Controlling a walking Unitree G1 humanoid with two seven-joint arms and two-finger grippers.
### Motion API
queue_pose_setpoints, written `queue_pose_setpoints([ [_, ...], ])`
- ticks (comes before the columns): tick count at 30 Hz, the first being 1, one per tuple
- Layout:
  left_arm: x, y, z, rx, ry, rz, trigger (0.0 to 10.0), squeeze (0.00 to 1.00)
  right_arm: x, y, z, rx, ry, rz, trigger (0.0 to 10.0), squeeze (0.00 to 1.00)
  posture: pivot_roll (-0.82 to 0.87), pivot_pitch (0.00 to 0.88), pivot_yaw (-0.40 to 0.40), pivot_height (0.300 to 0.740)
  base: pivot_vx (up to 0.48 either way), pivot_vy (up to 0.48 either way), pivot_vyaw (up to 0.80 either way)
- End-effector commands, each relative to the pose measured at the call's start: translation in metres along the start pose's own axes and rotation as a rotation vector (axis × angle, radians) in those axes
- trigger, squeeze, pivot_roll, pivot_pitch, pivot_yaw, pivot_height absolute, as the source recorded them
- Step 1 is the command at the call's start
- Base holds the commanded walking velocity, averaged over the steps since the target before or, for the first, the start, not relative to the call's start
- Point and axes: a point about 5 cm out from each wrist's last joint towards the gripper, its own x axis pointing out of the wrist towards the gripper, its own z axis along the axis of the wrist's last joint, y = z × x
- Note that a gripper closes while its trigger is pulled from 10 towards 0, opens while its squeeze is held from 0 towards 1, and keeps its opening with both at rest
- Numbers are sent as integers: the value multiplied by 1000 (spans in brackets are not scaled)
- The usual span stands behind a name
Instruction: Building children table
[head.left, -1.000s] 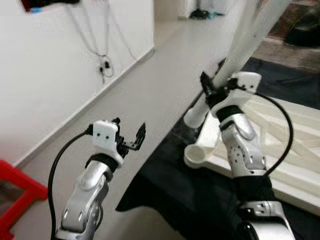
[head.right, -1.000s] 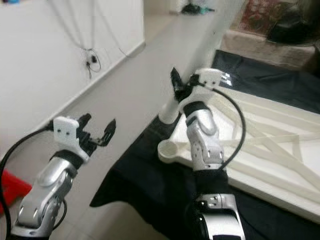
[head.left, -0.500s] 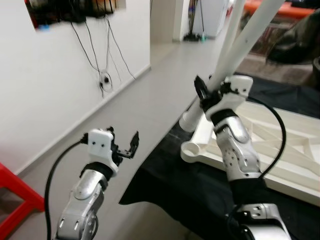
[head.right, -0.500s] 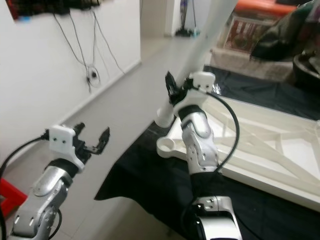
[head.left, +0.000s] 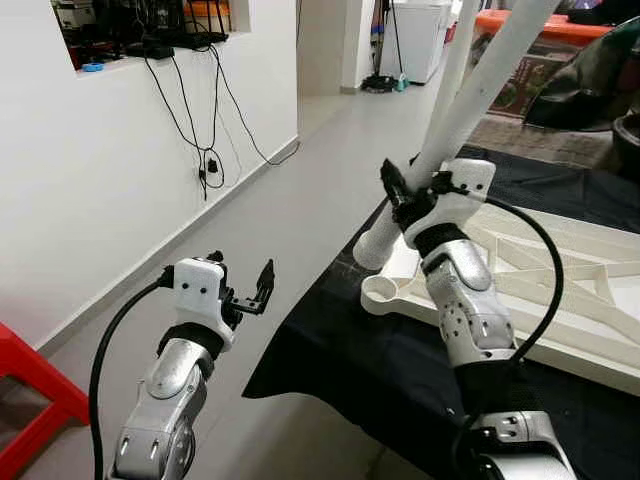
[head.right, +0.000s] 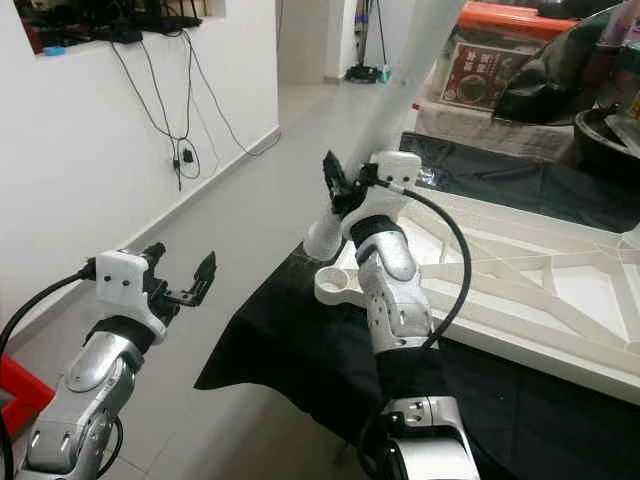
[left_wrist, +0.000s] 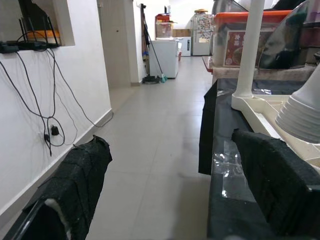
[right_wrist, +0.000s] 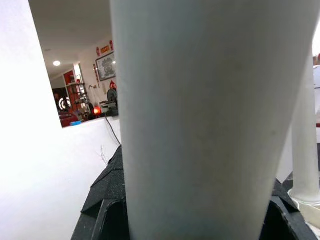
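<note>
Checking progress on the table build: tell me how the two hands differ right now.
The right hand is shut on a white table leg, raised above the upturned tabletop. The left hand is open and empty, lower, out over the floor. Both have black fingers.

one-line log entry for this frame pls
right gripper: shut on white table leg, tilted by corner socket | left gripper: open, empty, over floor | tabletop: upside down on black cloth

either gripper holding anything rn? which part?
Right gripper is shut on the white table leg, gripping its shaft a little above the wider lower end, leg tilted over the tabletop's corner socket. Left gripper is open, holding nothing.
</note>
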Motion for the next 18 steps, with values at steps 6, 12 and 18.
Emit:
queue_pose_setpoints([
  [6, -1, -1, -1, 26, -1, -18, 10000, 0, 0, 2, 5, -9, -32, 5, 10000, 0, 103, 42, -22, 740, 285, 0, 0],
  [12, 0, -1, -1, 26, -2, -21, 10000, 0, 0, 2, 5, -7, -33, 3, 10000, 0, 102, 47, -20, 740, 286, 0, 0],
  [18, 1, -1, -1, 23, -3, -21, 10000, 0, 1, 2, 6, -6, -35, 2, 10000, 0, 104, 50, -23, 740, 279, 0, 0],
])
